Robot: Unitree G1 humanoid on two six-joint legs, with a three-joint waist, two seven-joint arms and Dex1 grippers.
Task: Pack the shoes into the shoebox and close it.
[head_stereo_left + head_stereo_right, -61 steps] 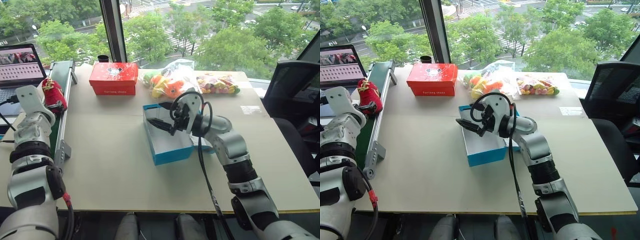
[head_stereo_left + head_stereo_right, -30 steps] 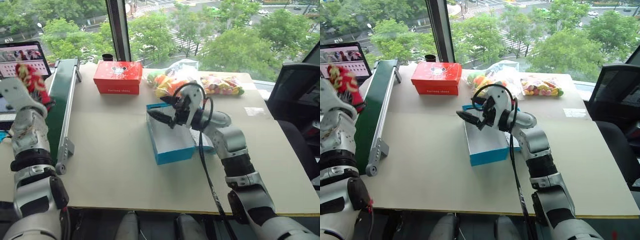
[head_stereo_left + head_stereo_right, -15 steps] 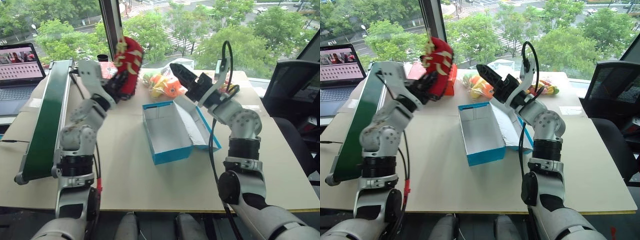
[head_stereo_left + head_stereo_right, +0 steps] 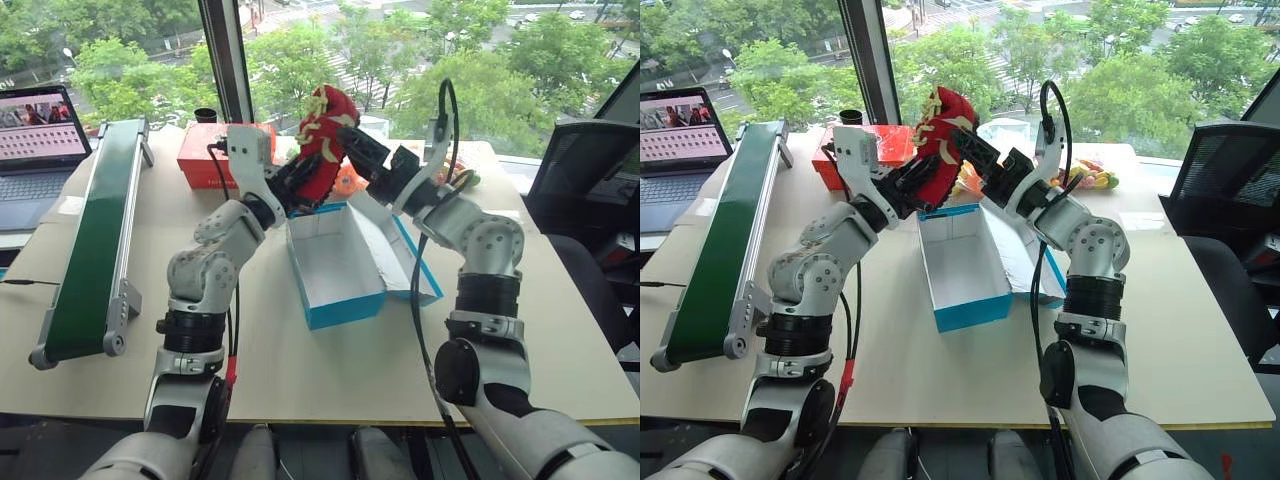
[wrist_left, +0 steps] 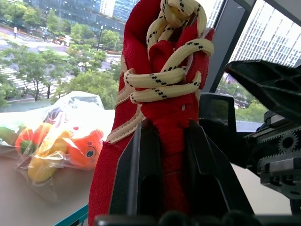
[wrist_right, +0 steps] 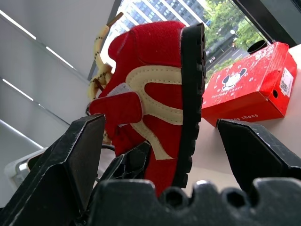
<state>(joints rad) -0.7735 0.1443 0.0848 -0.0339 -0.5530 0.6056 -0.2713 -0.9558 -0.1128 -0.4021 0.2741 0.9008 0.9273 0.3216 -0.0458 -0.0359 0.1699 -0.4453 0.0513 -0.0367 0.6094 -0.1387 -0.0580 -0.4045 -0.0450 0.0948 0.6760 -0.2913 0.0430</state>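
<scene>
one red shoe (image 4: 322,145) is pinched in the left end effector (image 4: 300,180), above the empty open shoebox (image 4: 335,265); the right end effector (image 4: 352,145) is spread around it. nothing is packed yet.

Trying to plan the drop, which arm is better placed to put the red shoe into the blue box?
Left, probably. The left gripper is shut on the shoe above the open shoebox; the right gripper is open around it, holding nothing.
</scene>
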